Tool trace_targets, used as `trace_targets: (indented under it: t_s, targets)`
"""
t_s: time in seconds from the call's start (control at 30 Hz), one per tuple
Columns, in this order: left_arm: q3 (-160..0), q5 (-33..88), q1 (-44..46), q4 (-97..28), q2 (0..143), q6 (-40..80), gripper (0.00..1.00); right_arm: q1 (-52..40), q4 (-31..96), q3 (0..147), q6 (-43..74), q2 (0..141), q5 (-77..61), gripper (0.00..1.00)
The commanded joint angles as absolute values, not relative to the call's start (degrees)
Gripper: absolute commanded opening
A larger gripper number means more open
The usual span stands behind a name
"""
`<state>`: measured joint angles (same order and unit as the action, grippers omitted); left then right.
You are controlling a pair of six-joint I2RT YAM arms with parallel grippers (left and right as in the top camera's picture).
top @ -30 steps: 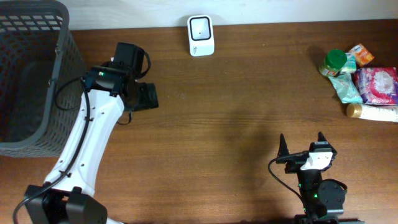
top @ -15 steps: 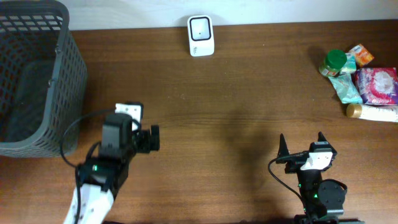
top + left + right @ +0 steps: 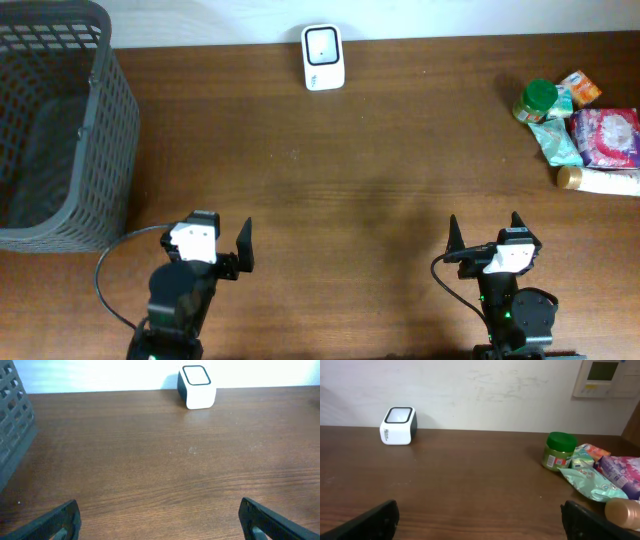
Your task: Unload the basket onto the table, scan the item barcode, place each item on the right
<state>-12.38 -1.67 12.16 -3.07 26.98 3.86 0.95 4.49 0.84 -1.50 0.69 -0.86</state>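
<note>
Broad wooden table (image 3: 380, 150), dark brown, fine straight grain, matte. Grey plastic basket (image 3: 50, 120) at the far left, lattice walls, squared and deep. At the near edge, left gripper (image 3: 215, 245) and right gripper (image 3: 484, 232), both with jaws spread wide, holding nothing, well apart from everything.

At the far right, a crowded pile of items: pink crinkly pouch (image 3: 605, 135), shiny film; pale teal soft packet (image 3: 558, 143), limp and creased; white tube with a gold cap (image 3: 600, 181), lying on its side; green-lidded jar (image 3: 537, 99), round and upright; small orange packet (image 3: 580, 87) behind it. No barcode readable on any of them from here.

White barcode scanner (image 3: 323, 57) at the far edge, centre: small rounded box, smooth plastic, dark window on top.

Likely trouble: items touching and overlapping, so a grab at one could drag or topple a neighbour, especially the jar. Slick film and limp packets prone to slipping or folding between the fingers. Barcode side unknown, so a scan could fail with the label turned away from the window.
</note>
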Motion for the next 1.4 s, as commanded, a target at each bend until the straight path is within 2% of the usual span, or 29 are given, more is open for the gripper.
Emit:
trace_targets:
  t_s: [0.0, 0.13, 0.4, 0.53, 1.07, 1.27, 1.37]
  targets:
    - [-5.96, -0.14, 12.21, 1.72, 20.16, 2.94, 0.99, 0.38, 4.58, 0.32, -1.06, 0.21, -0.36, 0.99]
    - [-1.93, -0.14, 11.7, 4.05, 13.89, 2.94, 0.99, 0.38, 4.6, 0.32, -1.06, 0.21, -0.36, 0.99]
    - [-0.56, 4.32, 1.32, 3.57, 5.04, 2.96, 0.99, 0.38, 4.58, 0.32, -1.04, 0.21, -0.36, 0.99]
    - [-0.54, 4.78, -2.31, -4.29, 0.32, 2.96, 0.99, 0.38, 4.58, 0.32, -1.06, 0.21, -0.36, 0.99]
    - [-0.47, 0.89, -0.05, -4.91, 0.27, -2.37, 0.99, 0.38, 4.58, 0.32, -1.06, 0.21, -0.36, 0.99]
    - [-0.47, 0.21, -0.05, -4.97, 0.27, 6.85, 0.99, 0.38, 4.58, 0.32, -1.06, 0.21, -0.36, 0.99]
    - [-0.47, 0.23, -0.05, -4.99, 0.27, 5.65, 0.99, 0.38, 4.58, 0.32, -1.04, 0.21, -0.36, 0.99]
